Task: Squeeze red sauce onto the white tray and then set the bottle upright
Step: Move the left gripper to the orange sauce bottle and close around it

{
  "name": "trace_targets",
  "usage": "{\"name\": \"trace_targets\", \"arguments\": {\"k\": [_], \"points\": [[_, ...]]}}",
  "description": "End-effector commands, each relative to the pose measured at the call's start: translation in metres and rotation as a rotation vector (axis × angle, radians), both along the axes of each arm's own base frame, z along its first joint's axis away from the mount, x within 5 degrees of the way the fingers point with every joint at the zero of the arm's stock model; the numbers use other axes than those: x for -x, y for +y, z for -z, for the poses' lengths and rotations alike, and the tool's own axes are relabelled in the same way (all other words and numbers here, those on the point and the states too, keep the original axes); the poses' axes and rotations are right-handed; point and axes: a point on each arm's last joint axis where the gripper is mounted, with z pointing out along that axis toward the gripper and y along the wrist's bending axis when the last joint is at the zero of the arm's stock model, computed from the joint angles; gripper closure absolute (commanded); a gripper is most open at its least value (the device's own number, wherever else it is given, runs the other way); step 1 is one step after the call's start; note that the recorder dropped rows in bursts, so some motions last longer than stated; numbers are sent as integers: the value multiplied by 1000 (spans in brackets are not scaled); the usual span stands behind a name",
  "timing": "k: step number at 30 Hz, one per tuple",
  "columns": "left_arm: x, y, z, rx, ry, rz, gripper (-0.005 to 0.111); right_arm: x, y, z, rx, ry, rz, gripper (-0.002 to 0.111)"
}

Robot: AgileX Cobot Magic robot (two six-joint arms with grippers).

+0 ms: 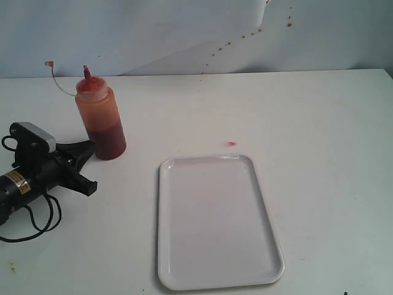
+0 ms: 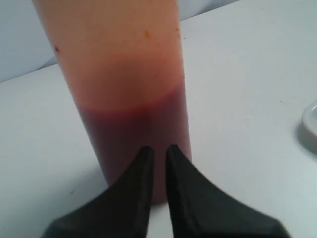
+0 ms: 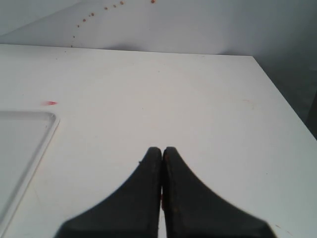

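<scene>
The bottle stands upright at the left of the table, orange-red, with dark red sauce filling its lower part and its tethered tip cap hanging off to the side. My left gripper lies low on the table with its tips at the bottle's base; in the left wrist view the bottle fills the frame right behind the gripper, whose jaws are shut to a thin slit with nothing between them. The white tray lies bare at the centre, with no red blob on it. My right gripper is shut and empty over bare table.
A tiny red smear marks the table just beyond the tray's far edge, also in the right wrist view as the smear near the tray corner. The left arm's cable loops on the table. Brown specks dot the back wall.
</scene>
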Motion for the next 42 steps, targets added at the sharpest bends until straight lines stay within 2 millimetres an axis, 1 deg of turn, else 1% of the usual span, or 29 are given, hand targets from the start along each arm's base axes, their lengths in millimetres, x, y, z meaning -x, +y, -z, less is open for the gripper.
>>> {"name": "trace_targets", "arguments": {"k": [1, 2, 3, 4, 5, 14, 16, 18, 22, 26, 29, 32, 38, 42], "points": [[-2, -1, -2, 44, 0, -20, 70, 0, 0, 0, -4, -5, 7, 108], [-2, -1, -2, 80, 23, -32, 48, 0, 0, 0, -4, -5, 7, 108], [-2, 0, 0, 86, 42, -38, 33, 0, 0, 0, -4, -5, 7, 108], [-2, 1, 0, 92, 46, -55, 8, 0, 0, 0, -4, -5, 7, 108], [-3, 2, 0, 99, 49, -67, 2, 0, 0, 0, -4, -5, 7, 108], [-2, -1, -2, 104, 33, -31, 2, 0, 0, 0, -4, -5, 7, 108], [-2, -1, -2, 136, 50, -41, 2, 0, 0, 0, -4, -5, 7, 108], [-6, -3, 2, 164, 67, -27, 2, 0, 0, 0, -4, -5, 7, 108], [-17, -8, 10, 158, 62, 55, 2, 0, 0, 0, -4, -5, 7, 108], [-32, -8, 18, 217, 82, 40, 2, 0, 0, 0, -4, -5, 7, 108], [-38, -8, 28, 217, 88, 41, 2, 0, 0, 0, -4, -5, 7, 108], [-43, -10, 34, 209, 85, 82, 2, 0, 0, 0, -4, -5, 7, 108], [-57, -11, 39, 202, 58, 111, 2, 0, 0, 0, -4, -5, 7, 108], [-64, -11, 38, 199, 36, 114, 2, 0, 0, 0, -4, -5, 7, 108]]}}
